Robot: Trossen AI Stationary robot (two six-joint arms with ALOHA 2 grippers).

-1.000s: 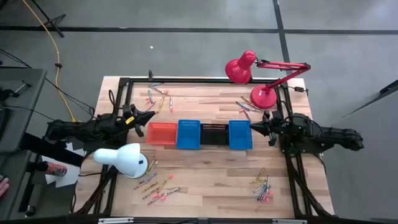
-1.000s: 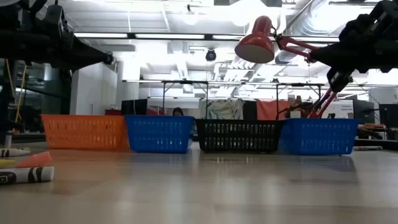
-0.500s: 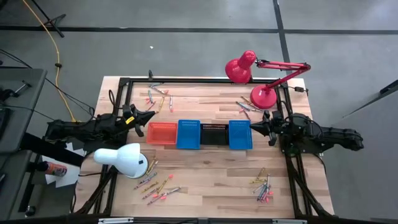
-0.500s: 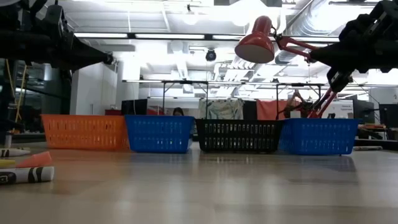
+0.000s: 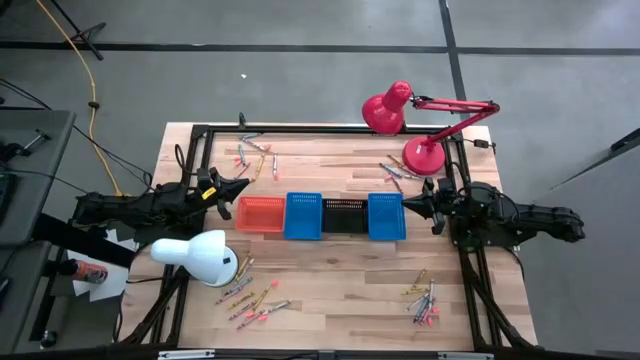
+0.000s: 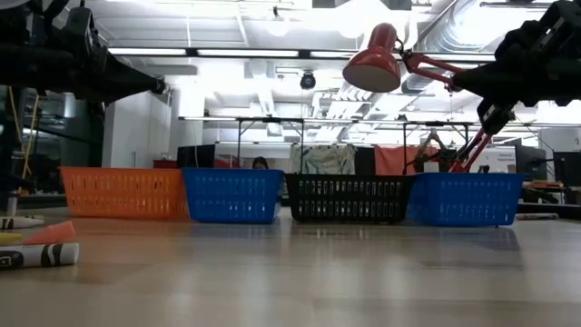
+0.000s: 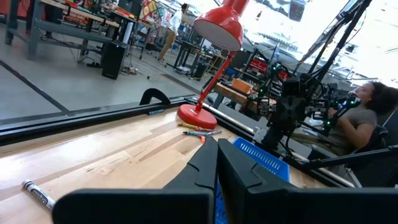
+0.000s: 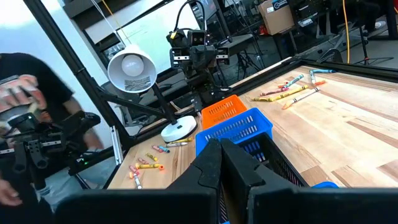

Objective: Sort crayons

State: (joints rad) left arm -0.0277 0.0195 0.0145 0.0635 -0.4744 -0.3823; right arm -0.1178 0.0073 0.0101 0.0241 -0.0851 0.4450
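The crayons (image 5: 256, 301) lay in four loose clusters near the table's corners, their long axes pointing every which way, flat on the wood. Between the clusters, four baskets stood in a row: orange basket (image 5: 260, 213), blue basket (image 5: 303, 216), black basket (image 5: 343, 215) and a second blue basket (image 5: 386, 216). A red lamp (image 5: 385, 110) and a white lamp (image 5: 205, 256) stood by. The left gripper (image 5: 243, 188) and right gripper (image 5: 407, 203) hung at either end of the row, fingers pressed together, empty. Nothing had moved since the earlier frames
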